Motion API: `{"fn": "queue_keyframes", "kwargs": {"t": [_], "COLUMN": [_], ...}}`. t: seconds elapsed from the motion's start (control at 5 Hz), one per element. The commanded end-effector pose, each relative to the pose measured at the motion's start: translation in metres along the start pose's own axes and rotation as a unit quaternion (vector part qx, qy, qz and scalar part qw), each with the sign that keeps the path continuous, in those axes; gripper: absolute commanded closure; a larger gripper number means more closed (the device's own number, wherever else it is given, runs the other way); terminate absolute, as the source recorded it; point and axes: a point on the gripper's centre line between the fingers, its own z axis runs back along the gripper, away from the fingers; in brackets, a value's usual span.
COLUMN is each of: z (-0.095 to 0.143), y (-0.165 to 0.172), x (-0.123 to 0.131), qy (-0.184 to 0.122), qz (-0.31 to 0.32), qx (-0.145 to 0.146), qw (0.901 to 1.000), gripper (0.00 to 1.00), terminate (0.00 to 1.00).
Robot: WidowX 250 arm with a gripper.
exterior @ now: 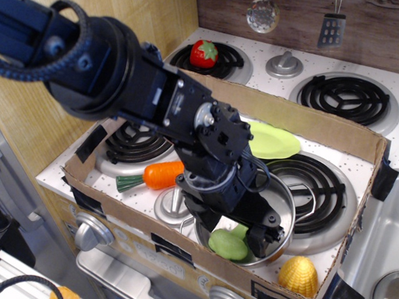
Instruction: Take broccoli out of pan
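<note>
The pale green broccoli (227, 244) lies in the front of the shiny steel pan (284, 200), which stands at the front of the cardboard tray. My black gripper (236, 232) reaches down into the pan from the upper left. Its fingers straddle the broccoli: one finger (263, 238) is to its right, the other is at its left, partly hidden. The jaws are spread, and I cannot tell whether they touch the toy. The arm hides the pan's back left and middle.
An orange carrot (154, 175) lies left of the pan. A lime-green plate (272, 140) sits behind it. A yellow corn (297, 275) sits at the front right corner. The cardboard tray wall (303, 116) rings the stove. A strawberry (203, 53) sits on the far burner.
</note>
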Motion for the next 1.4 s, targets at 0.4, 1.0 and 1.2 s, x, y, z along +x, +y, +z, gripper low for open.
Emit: {"fn": "queue_keyframes", "kwargs": {"t": [0.4, 1.0, 1.2], "z": [-0.02, 0.029, 0.068], "y": [0.006, 0.005, 0.008], "x": [-0.007, 0.016, 0.04], "qy": [-0.028, -0.002, 0.028], "qz": [0.009, 0.059, 0.082], "qx": [-0.026, -0.005, -0.014], "qw": [0.9992, 0.9982, 0.9961], "gripper": [0.0, 1.0, 1.0], "terminate": [0.0, 0.0, 0.0]}}
